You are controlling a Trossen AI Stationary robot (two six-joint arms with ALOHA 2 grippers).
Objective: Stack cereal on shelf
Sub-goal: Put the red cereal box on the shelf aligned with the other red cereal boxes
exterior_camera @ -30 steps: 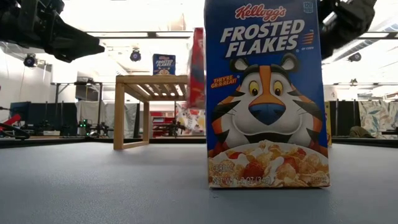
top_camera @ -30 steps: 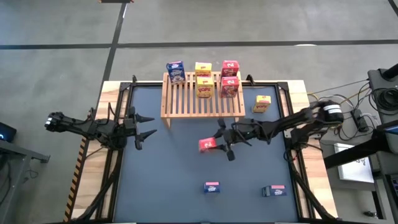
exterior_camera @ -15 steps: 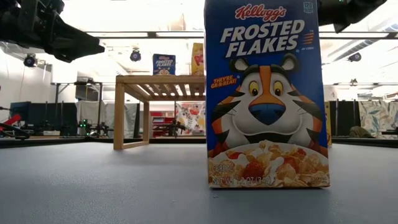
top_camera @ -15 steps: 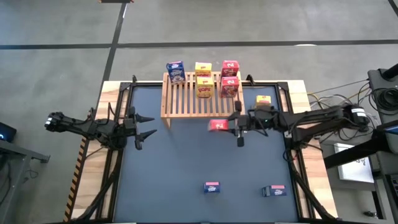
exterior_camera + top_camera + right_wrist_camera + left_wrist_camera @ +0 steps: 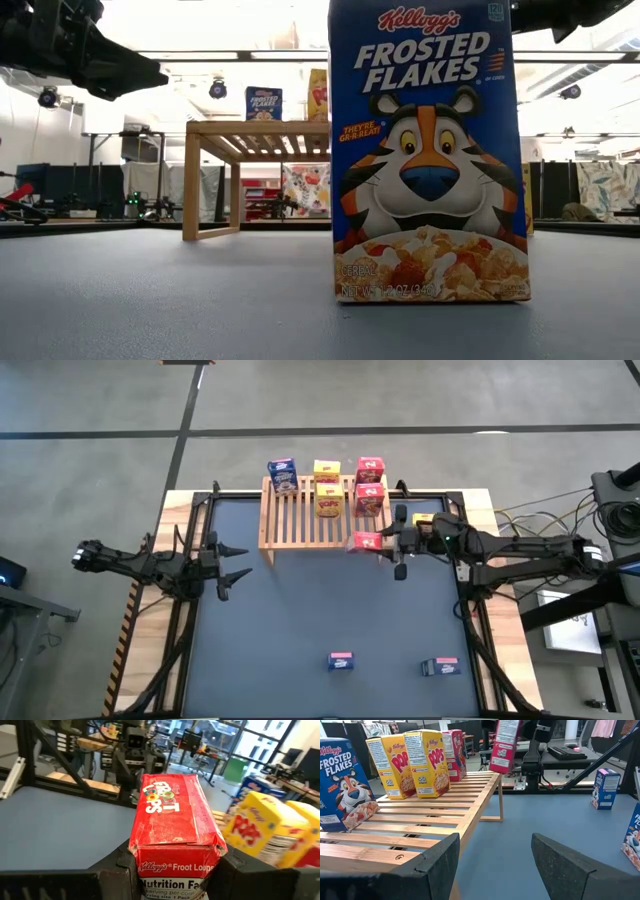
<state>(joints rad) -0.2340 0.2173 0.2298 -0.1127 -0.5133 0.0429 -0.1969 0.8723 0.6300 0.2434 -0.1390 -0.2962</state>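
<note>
**Red box held at the shelf's corner**

On the worktop (image 5: 300, 620) stands the shelf (image 5: 310, 525), carrying five boxes. The right gripper (image 5: 385, 543), fingers clamped on a red cereal box (image 5: 367, 542), hangs at its near right corner. The left gripper (image 5: 235, 562) waits with fingers apart.

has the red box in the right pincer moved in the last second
Yes. In the high view the red box has gone from mid-table up to the shelf's front right corner, held by the right pincer.
</note>
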